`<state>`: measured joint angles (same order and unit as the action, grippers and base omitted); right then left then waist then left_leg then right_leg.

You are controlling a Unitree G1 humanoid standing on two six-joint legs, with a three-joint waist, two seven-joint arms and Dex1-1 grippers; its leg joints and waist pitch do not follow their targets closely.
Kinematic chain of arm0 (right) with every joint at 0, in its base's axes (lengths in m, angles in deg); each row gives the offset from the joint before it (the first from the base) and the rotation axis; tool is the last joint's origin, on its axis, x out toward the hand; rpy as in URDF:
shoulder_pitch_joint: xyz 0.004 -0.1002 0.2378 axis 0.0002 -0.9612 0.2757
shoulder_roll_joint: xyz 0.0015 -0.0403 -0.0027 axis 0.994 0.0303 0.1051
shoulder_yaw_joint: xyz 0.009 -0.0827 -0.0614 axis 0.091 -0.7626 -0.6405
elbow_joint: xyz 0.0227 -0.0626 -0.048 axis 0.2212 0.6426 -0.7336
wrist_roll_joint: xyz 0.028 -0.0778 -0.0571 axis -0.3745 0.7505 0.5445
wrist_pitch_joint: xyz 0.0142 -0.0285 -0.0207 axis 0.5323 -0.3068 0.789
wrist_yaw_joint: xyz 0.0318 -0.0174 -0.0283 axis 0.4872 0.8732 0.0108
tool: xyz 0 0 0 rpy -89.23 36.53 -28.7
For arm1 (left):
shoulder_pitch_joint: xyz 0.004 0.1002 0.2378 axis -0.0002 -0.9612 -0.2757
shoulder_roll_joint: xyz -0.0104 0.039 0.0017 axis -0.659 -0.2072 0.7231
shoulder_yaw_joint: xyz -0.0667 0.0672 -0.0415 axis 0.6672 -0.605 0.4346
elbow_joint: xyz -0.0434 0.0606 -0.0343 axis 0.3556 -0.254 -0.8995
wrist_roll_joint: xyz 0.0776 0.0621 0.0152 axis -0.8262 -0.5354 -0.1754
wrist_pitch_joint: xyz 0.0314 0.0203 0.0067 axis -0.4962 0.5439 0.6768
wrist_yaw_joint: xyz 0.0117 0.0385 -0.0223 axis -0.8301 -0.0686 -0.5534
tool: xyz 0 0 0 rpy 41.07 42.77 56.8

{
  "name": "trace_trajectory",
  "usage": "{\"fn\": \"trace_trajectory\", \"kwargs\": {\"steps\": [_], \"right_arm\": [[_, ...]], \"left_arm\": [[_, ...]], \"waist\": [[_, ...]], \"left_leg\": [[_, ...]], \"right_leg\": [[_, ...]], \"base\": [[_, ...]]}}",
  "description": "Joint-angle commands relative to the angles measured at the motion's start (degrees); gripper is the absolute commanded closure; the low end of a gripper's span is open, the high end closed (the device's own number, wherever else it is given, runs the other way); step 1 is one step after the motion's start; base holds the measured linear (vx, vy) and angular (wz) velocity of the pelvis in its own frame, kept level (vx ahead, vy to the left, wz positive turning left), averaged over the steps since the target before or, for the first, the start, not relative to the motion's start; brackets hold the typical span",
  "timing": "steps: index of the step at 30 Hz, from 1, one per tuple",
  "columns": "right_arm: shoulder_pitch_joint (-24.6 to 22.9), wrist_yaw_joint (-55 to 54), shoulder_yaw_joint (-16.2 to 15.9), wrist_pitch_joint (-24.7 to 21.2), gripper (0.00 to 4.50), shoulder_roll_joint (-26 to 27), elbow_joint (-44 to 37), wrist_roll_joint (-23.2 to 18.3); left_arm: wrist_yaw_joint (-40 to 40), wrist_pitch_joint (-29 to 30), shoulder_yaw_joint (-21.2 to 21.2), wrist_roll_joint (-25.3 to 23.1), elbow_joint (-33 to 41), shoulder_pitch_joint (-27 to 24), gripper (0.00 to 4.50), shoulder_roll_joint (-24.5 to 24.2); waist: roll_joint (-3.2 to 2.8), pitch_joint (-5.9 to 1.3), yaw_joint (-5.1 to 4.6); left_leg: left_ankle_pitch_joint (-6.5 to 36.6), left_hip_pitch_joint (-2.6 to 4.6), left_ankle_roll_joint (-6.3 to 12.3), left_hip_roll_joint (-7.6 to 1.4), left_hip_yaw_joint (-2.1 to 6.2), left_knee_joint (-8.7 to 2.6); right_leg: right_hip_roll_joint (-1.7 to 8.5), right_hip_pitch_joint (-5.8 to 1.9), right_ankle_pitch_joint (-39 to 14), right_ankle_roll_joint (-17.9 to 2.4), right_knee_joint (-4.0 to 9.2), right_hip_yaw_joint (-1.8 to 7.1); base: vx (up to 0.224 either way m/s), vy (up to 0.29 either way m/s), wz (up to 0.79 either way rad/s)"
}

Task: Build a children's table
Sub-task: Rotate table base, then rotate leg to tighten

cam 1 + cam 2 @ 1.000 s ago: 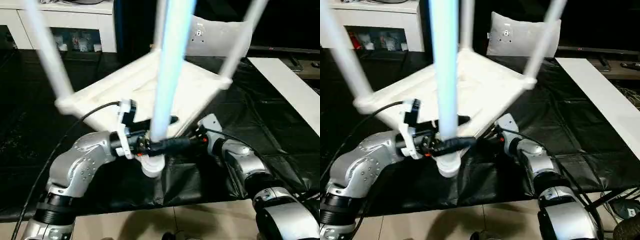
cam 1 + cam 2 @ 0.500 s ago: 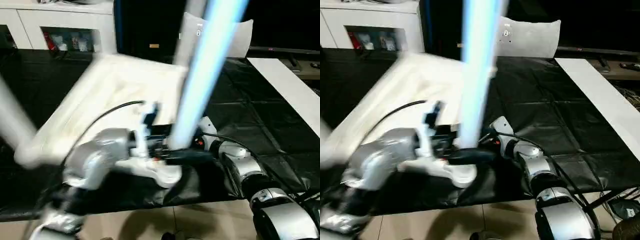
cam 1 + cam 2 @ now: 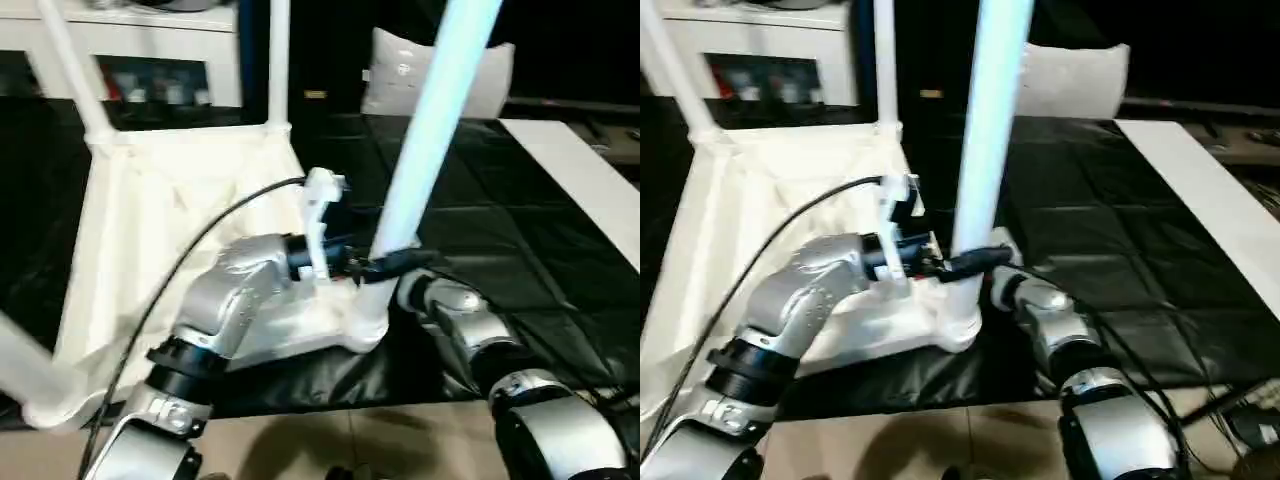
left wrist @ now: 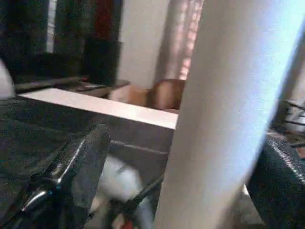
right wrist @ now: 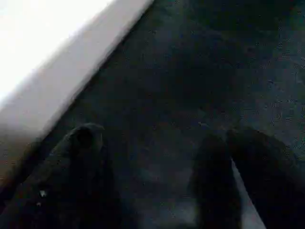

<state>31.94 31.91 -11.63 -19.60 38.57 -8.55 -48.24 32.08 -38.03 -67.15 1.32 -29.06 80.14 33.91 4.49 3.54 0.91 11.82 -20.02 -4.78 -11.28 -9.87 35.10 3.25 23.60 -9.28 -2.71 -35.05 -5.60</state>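
The children's table (image 3: 160, 230) lies upside down on a black sheet, its white legs pointing up. The nearest leg (image 3: 425, 150) rises from the corner socket (image 3: 365, 325) close to me. My left gripper (image 3: 390, 265) reaches across to the base of that leg. In the left wrist view the leg (image 4: 224, 119) stands between the two black fingers (image 4: 71, 176), with a gap beside one of them, so the jaws are open around it. My right forearm (image 3: 450, 305) lies just right of that corner. My right gripper (image 5: 157, 176) is open over the sheet, holding nothing.
A white cabinet (image 3: 150, 60) with glass doors stands at the back left. A pale cushion (image 3: 440, 75) leans at the back. A long white board (image 3: 590, 170) runs along the right of the black sheet (image 3: 500, 200). Tiled floor (image 3: 300, 440) shows at the near edge.
The table has swung round on the sheet: its near corner and leg moved right, and the top now stretches back to the left. My left arm went with the leg.
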Motion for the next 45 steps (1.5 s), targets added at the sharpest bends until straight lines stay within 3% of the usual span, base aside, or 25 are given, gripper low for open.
{"fn": "trace_trajectory", "kwargs": {"steps": [1,5,8,9,12,16,17,19,24,28,32,34,39,45], "right_arm": [[-0.87,0.62,1.21,0.09,0.00,-1.29,-0.11,-0.74],[-1.98,2.96,1.61,1.00,0.00,-2.56,-2.59,-1.54],[-3.76,6.52,2.38,1.07,0.00,-4.63,-7.03,-2.98],[-4.97,8.23,2.81,0.55,0.00,-5.84,-9.95,-4.00],[-7.37,11.54,3.91,-1.09,0.00,-7.65,-15.63,-6.39],[-11.41,15.06,4.25,-4.11,0.00,-9.72,-23.86,-8.61],[-12.80,16.39,4.10,-5.19,0.00,-10.47,-26.40,-9.08],[-15.09,18.64,3.44,-6.88,0.00,-11.77,-30.35,-9.66],[-20.35,24.90,0.99,-12.67,0.00,-15.59,-41.07,-11.73],[-22.86,29.65,-0.11,-17.42,0.00,-19.13,-48.70,-13.68],[-23.51,30.64,-0.52,-19.16,0.00,-20.43,-51.05,-13.82],[-23.49,30.90,-0.70,-19.78,0.00,-20.63,-51.68,-14.00],[-23.89,31.70,-1.44,-22.75,0.00,-21.11,-55.34,-14.99],[-24.64,33.25,-2.13,-25.42,0.00,-21.66,-58.88,-16.32]], "left_arm": [[-2.29,-1.06,1.93,-2.09,-2.25,-0.44,0.04,-1.28],[-3.55,-0.46,1.78,-4.01,-2.17,-1.81,0.04,-3.67],[-1.50,0.15,-1.10,-7.26,1.27,-5.33,0.04,-7.68],[0.07,-0.37,-3.19,-9.11,2.98,-7.19,0.04,-9.99],[1.68,-0.74,-6.48,-12.24,4.28,-8.91,0.04,-13.17],[2.20,2.32,-8.81,-13.59,6.82,-10.13,0.22,-15.49],[1.48,3.85,-9.10,-13.82,7.44,-10.27,0.33,-15.61],[0.20,5.85,-9.34,-14.72,8.14,-10.36,0.44,-15.70],[-1.38,8.35,-9.68,-16.57,8.21,-9.73,0.83,-16.01],[-2.14,10.55,-10.63,-17.26,8.12,-8.91,1.06,-15.23],[-3.06,12.97,-10.59,-17.23,8.37,-8.59,1.41,-14.18],[-3.53,13.34,-10.83,-17.77,7.95,-8.29,1.50,-13.85],[-3.57,13.09,-11.14,-18.42,7.52,-7.98,1.94,-13.34],[-2.69,13.46,-12.12,-19.54,7.24,-7.34,2.41,-14.11]], "waist": [[-0.55,-3.80,0.15],[-0.43,-3.91,0.06],[-0.41,-4.02,-0.08],[-0.68,-4.07,0.02],[-0.76,-4.17,0.26],[-1.01,-3.82,1.13],[-0.95,-3.78,1.25],[-1.40,-3.59,1.56],[-1.18,-3.13,1.58],[-0.93,-3.32,1.39],[-0.97,-3.30,1.43],[-0.83,-3.53,1.41],[-1.00,-3.65,1.61],[-0.99,-3.64,1.91]], "left_leg": [[11.60,-0.08,2.26,-1.84,0.40,-3.86],[11.17,-0.30,2.40,-1.75,0.51,-3.78],[10.10,-0.51,2.97,-2.14,0.66,-3.95],[9.97,-0.13,3.25,-2.10,0.55,-3.86],[7.94,-0.26,4.04,-2.28,0.43,-3.97],[9.81,0.11,3.40,-2.32,0.32,-4.07],[9.95,0.05,3.28,-2.30,0.32,-4.16],[11.28,0.18,2.78,-2.16,0.40,-4.19],[14.10,0.22,3.09,-1.41,0.54,-4.01],[13.14,-0.10,3.50,-1.46,0.81,-3.94],[13.16,0.28,3.81,-1.43,0.73,-3.72],[11.90,-0.06,4.00,-1.67,0.89,-3.95],[10.14,-0.10,4.72,-2.10,0.90,-4.17],[9.52,-0.16,4.50,-1.93,0.80,-4.14]], "right_leg": [[4.56,-3.26,-24.26,-6.24,5.32,3.13],[4.67,-3.30,-25.95,-4.93,5.46,3.07],[4.71,-3.44,-23.30,-5.70,4.95,3.21],[4.57,-3.11,-22.20,-6.24,4.91,3.26],[4.50,-3.38,-16.21,-8.49,4.29,3.50],[4.67,-3.21,-18.57,-8.92,4.66,3.56],[4.60,-3.36,-18.87,-8.67,4.73,3.53],[4.52,-3.28,-21.49,-7.71,5.08,3.40],[4.28,-3.10,-32.26,-2.57,6.98,2.73],[4.33,-3.04,-33.55,-0.77,7.18,2.44],[4.40,-2.64,-34.12,-1.04,7.56,2.22],[4.48,-3.01,-31.11,-1.87,7.14,2.24],[4.65,-3.25,-24.81,-4.47,6.35,2.60],[4.76,-3.46,-25.97,-3.74,6.48,2.68]], "base": [[0.000,0.000,0.00],[0.000,0.000,0.00],[0.000,0.000,0.00],[0.000,0.000,0.00],[0.000,0.000,0.00],[0.000,0.000,0.00],[0.000,0.000,0.00],[0.000,0.000,0.00],[0.000,0.000,0.00],[0.000,0.000,0.00],[0.000,0.000,0.00],[0.000,0.000,0.00],[0.000,0.000,0.00],[0.000,0.000,0.00]]}}
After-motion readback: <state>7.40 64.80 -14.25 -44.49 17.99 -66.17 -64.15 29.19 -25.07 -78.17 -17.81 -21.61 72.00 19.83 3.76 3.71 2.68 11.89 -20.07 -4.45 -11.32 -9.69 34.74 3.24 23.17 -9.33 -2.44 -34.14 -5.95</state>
